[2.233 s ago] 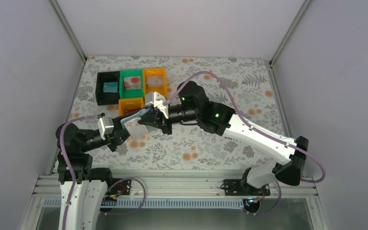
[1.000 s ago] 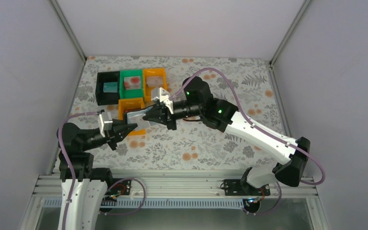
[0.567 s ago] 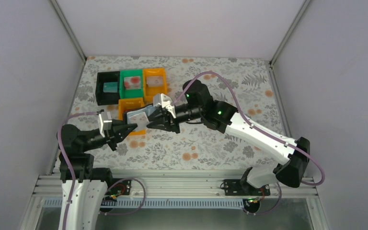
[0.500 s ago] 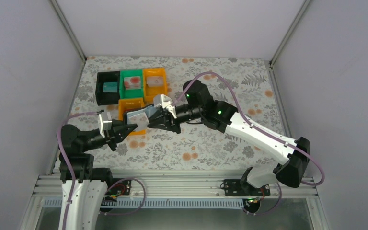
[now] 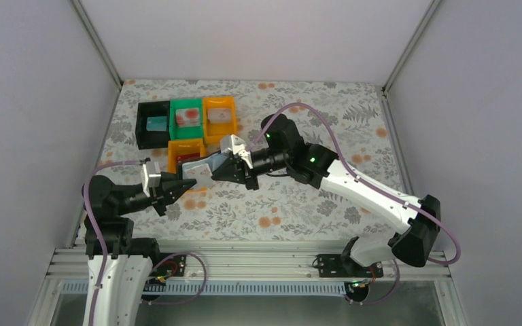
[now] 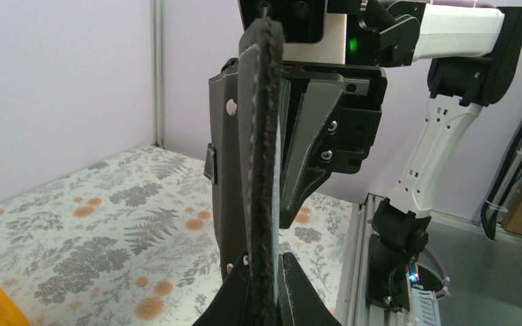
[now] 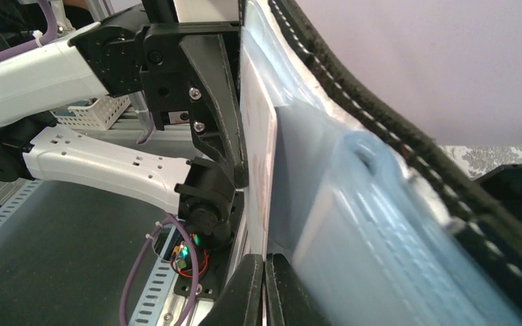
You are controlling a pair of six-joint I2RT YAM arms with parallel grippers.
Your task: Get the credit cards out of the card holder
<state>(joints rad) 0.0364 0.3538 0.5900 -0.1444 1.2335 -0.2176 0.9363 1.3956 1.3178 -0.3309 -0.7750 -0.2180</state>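
**A:** Which step is judged to be in hand?

**B:** An extraction. Nearest the bases, the left gripper [image 6: 264, 275] is seen clamped shut on the near edge of the card holder [image 6: 262, 136], which is held aloft between the two arms. At the holder's far side, the right gripper [image 7: 265, 268] is pinched narrow on a credit card [image 7: 257, 156] that stands partly out of a pale blue pocket.

**A:** What is called for next?

**B:** A straight pull along the pocket, it is judged, with the holder braced. A skewed pull could jam the card.

**A:** And the containers?

**B:** Just beyond the holder, the near orange tray [image 5: 185, 142] is partly hidden, but a red card can be seen in it. Farther beyond the holder, a teal card [image 5: 155, 124] is seen in the black tray [image 5: 141, 129]. A whitish-and-red card [image 5: 189, 117] lies in the green tray [image 5: 174, 119], and a pale grey card [image 5: 221, 115] in the far orange tray [image 5: 207, 109].
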